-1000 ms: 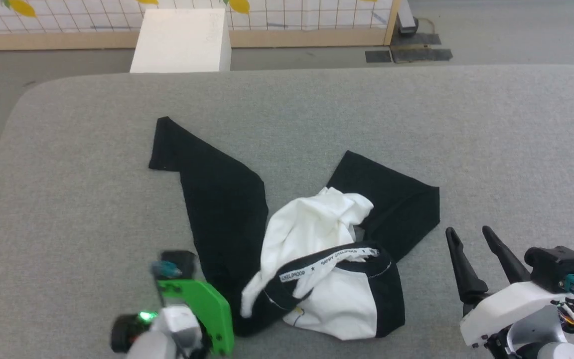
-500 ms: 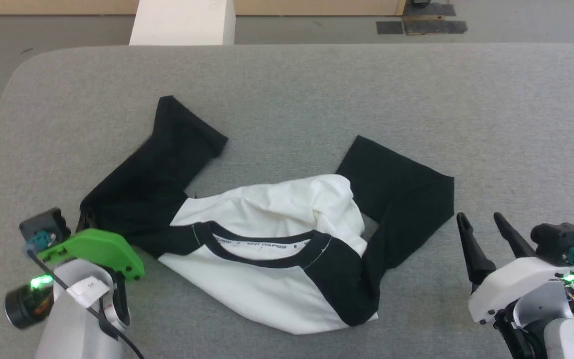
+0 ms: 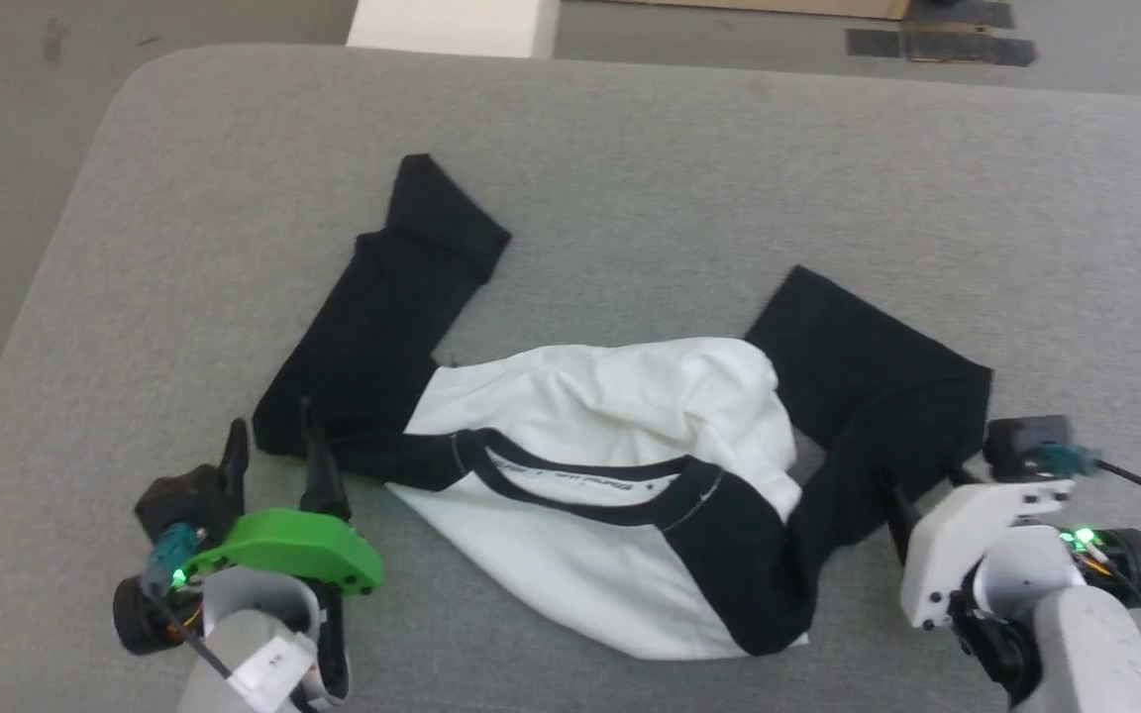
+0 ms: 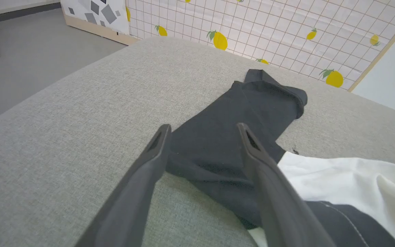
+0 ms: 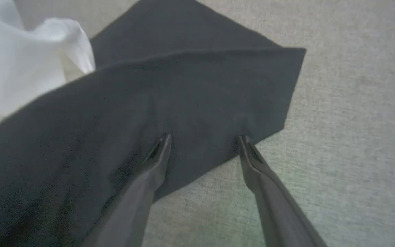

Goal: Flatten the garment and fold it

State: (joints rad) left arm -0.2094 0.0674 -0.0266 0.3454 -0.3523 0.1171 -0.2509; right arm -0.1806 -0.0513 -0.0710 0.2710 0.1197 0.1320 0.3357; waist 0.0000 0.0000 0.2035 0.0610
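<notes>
The garment (image 3: 600, 406) lies rumpled on the grey table, white body in the middle with its black neckband (image 3: 580, 482) facing me. One black sleeve (image 3: 387, 317) runs to the far left, its cuff folded over. The other sleeve (image 3: 878, 376) is doubled back at the right. My left gripper (image 3: 275, 448) stands open at the near end of the left sleeve (image 4: 252, 103), fingertips (image 4: 165, 130) astride the dark cloth. My right gripper (image 3: 927, 490) is open too, its fingertips (image 5: 166, 139) resting on the near edge of the folded right sleeve (image 5: 183, 85).
The grey padded table (image 3: 630, 149) has a rounded far-left corner with floor beyond it. A white box (image 3: 452, 18) and dark floor mats (image 3: 937, 42) lie past the far edge. A lemon-print grid panel (image 4: 286, 27) stands behind the table.
The head camera has tilted down and turned. The bunched shirt body was drawn out leftward. My left fingers now show open at the left sleeve; my right gripper moved onto the right sleeve's edge.
</notes>
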